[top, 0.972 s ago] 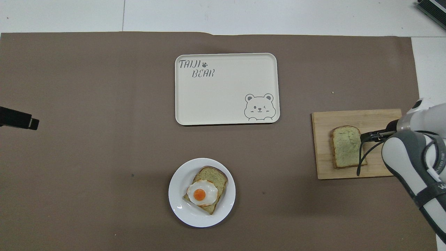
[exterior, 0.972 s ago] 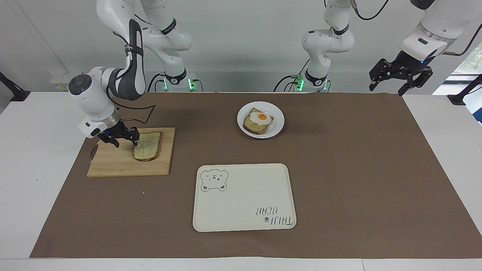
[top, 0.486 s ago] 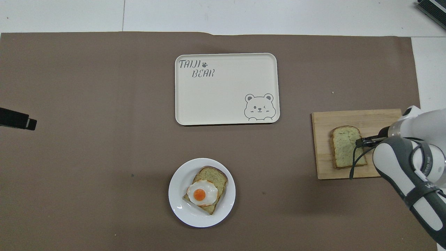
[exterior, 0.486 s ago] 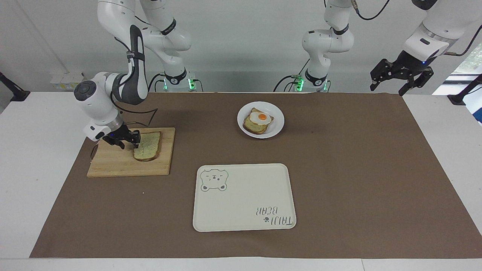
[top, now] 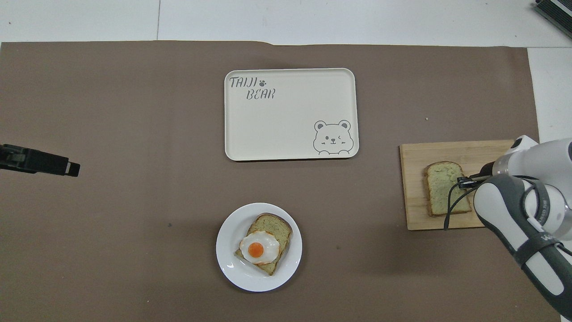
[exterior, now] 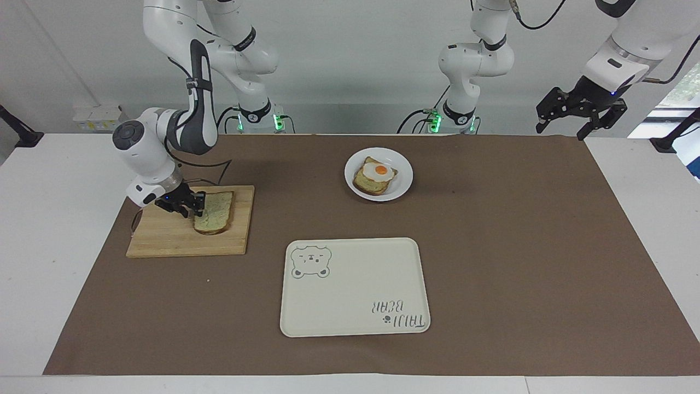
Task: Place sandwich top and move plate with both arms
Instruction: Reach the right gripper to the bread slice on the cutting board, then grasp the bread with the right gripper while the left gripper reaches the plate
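In the facing view you see the right gripper [exterior: 192, 207] low on the cutting board [exterior: 164, 238], fingers clenched on the edge of the sandwich top [exterior: 216, 211], while the left gripper [exterior: 581, 112] moves in, fingers spread, raised above the left arm's end of the worktop [exterior: 645, 230]. From overhead you see the right fingers at the bread, but only the tip of the left gripper. That view gives you the plate [top: 228, 259] with its egg toast [top: 263, 243] nearer the robots than the bear tray [top: 290, 114].

A cream rectangular tray with a bear drawing [exterior: 354, 287] lay on the brown mat [exterior: 519, 246] covering the white desk [exterior: 54, 175]. A light wooden cutting board [exterior: 175, 241] sat toward the right arm's end.
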Motion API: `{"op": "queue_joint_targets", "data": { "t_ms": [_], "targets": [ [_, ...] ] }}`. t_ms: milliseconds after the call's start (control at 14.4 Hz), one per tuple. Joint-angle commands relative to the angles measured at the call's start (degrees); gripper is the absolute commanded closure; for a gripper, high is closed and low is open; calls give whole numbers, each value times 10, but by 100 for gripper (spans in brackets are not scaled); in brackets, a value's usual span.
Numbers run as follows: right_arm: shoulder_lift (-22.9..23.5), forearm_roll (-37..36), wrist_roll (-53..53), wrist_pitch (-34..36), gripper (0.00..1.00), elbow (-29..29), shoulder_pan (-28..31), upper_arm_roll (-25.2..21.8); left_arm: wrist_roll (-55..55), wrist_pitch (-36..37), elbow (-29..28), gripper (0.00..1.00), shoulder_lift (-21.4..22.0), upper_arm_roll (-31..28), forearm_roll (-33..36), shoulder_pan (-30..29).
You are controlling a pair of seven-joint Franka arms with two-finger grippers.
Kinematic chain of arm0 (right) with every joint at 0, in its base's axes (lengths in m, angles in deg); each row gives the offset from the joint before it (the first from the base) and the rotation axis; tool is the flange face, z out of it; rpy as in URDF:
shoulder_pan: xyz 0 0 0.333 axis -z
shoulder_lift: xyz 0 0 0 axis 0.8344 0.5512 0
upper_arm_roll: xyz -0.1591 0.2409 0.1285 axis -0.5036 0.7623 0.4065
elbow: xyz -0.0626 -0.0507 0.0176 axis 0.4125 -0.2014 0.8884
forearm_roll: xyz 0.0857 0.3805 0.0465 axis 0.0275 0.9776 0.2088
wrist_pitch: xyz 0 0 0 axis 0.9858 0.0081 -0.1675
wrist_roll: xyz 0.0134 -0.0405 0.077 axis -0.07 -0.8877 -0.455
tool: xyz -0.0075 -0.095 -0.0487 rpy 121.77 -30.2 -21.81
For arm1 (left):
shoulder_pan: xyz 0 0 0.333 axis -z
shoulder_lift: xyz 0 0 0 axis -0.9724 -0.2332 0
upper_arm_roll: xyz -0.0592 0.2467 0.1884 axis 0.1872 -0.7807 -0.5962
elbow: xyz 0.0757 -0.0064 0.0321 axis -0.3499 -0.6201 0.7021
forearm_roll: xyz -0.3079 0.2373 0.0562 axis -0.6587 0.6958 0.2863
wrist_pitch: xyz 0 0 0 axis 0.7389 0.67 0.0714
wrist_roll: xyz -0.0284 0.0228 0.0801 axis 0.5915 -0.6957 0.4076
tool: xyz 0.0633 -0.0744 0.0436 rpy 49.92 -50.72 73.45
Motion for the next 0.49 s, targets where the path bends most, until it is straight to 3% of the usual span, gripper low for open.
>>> {"op": "queue_joint_targets", "data": {
  "t_ms": [0,417],
  "targets": [
    [11,-3,-5,0,100,-6,6,-4,24,-46,-75,0,26,-3,-83,-7],
    [-15,-2,-7,151,100,-96,1,-3,89,-167,-264,0,89,-3,-186,-4]
  ]
}}
